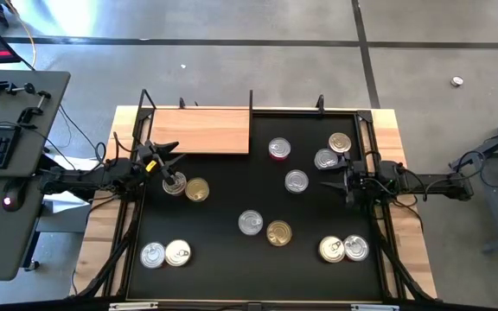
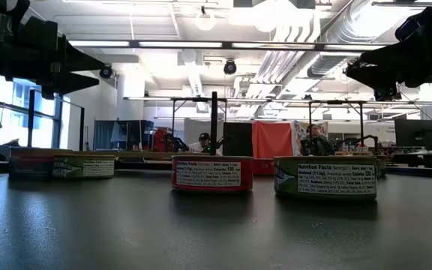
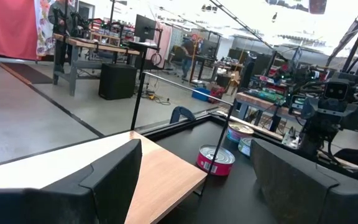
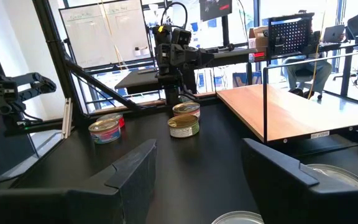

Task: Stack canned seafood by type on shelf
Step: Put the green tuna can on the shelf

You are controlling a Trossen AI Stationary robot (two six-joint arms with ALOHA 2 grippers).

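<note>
Tins lie scattered over the black mat (image 1: pixel 232 259), none of them on the wooden shelf (image 1: pixel 201 130), which sits bare at the mat's eleven o'clock corner. The left gripper (image 1: pixel 164 158) hangs at about nine o'clock, just off the shelf's near edge, fingers spread wide and holding nothing; directly beside it are a silver-lidded tin (image 1: pixel 174 183) and a gold-lidded tin (image 1: pixel 197 190), touching each other. The right gripper (image 1: pixel 328 184) waits at three o'clock with its fingers parted and empty.

Near the mat's centre sits a lone silver tin (image 1: pixel 296 181), and toward one o'clock a red-sided tin (image 1: pixel 278 149). A gold-topped tin (image 1: pixel 340 142) and a silver one (image 1: pixel 325 160) are close together at two o'clock. Just below centre, a silver tin (image 1: pixel 250 223) and a gold tin (image 1: pixel 278 233) sit side by side. One pair (image 1: pixel 165 254) rests at seven o'clock, another pair (image 1: pixel 344 249) at five o'clock.

From table height, a red-labelled tin (image 2: pixel 212 172) and a green-labelled tin (image 2: pixel 325 177) stand closest, labels facing out.
</note>
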